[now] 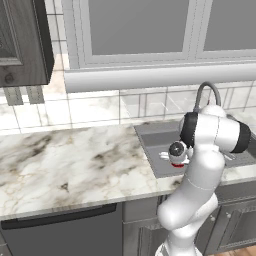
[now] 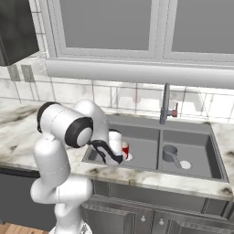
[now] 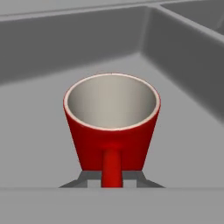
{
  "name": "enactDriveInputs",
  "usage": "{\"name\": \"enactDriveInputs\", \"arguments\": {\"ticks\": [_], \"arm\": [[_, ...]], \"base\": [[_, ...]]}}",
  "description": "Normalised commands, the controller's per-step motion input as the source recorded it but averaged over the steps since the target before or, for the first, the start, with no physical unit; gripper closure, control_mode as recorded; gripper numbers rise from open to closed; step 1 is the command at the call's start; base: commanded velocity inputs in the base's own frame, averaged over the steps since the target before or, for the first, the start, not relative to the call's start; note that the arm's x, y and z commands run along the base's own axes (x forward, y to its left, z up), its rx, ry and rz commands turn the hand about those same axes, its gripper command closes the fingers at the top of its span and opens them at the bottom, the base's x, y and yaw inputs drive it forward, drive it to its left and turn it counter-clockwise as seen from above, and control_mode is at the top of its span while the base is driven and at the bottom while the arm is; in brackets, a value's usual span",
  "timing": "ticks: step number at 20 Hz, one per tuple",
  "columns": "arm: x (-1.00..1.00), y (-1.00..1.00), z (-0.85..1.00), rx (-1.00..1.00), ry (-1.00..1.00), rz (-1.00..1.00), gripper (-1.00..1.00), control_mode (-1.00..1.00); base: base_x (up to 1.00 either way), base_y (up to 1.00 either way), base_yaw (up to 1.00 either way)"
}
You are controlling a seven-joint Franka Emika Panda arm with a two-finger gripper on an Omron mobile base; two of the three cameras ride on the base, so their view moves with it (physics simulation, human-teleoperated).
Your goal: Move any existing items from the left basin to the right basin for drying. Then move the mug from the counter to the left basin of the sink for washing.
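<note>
The tool (image 3: 112,183) was closed on the handle of the red mug (image 3: 112,127), a finger (image 3: 87,178) on each side of it. The mug stood upright in the hand view, its pale inside bare, with the grey floor of the left basin (image 3: 39,131) around it. In the right base view the mug (image 2: 125,149) hung low inside the left basin (image 2: 146,151), beside the pale drain disc (image 2: 130,156); whether it touched the floor I could not tell. The grey cup (image 2: 170,153) with its stick handle lay in the right basin (image 2: 201,155), near that basin's own pale drain (image 2: 185,164). The tap (image 2: 165,104) rose behind the sink (image 2: 160,176). The marble worktop (image 1: 65,165) spread to the left.
</note>
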Motion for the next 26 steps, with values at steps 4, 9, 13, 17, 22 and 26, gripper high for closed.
{"name": "enactDriveInputs", "arguments": {"ticks": [4, 9, 13, 17, 22, 26], "arm": [[0.04, -0.01, -0.06, 0.03, 0.0, 0.02, -1.0, -1.0], [-0.13, -0.04, 0.0, 0.03, -0.02, 0.0, -1.0, -1.0], [-0.3, 0.0, 0.0, 0.02, -0.06, 0.0, -1.0, -1.0], [-0.31, 0.01, 0.14, 0.0, -0.07, 0.0, -1.0, -1.0], [-0.26, 0.07, 0.38, 0.0, -0.08, 0.0, -1.0, -1.0], [-0.07, 0.12, 0.59, -0.01, -0.08, 0.0, -1.0, -1.0]], "base": [[0.0, 0.0, 0.0], [0.0, 0.0, 0.0], [0.0, 0.0, 0.0], [0.0, 0.0, 0.0], [0.0, 0.0, 0.0], [0.0, 0.0, 0.0]]}}
